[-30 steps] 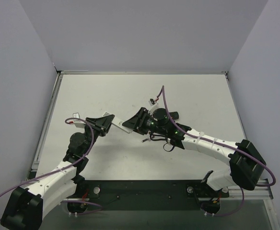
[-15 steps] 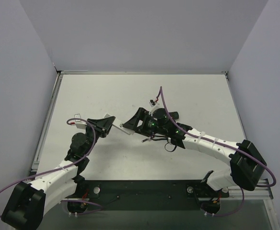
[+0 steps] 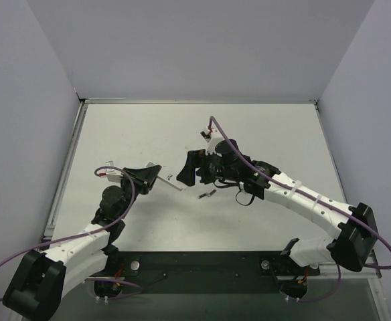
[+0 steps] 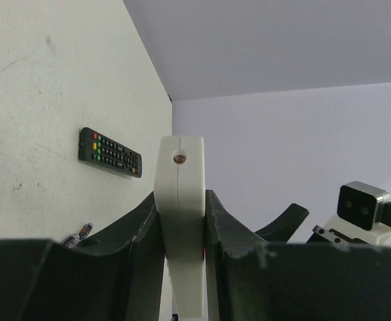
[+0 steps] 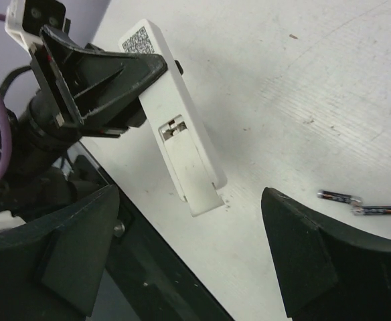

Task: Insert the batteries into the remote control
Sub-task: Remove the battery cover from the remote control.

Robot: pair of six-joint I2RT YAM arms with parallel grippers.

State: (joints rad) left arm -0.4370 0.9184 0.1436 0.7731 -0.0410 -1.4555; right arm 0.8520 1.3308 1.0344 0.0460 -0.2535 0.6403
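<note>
While right gripper [image 5: 190, 194] gapes, left gripper [image 4: 181, 200] clamps remote [image 5: 179, 127].

Top camera: high above the near edge, wide. Both wrist cameras sit close, sharing the white remote [image 5: 182, 144].

Lab: white table [image 3: 148, 134], plain walls [image 3: 202, 47]
</note>
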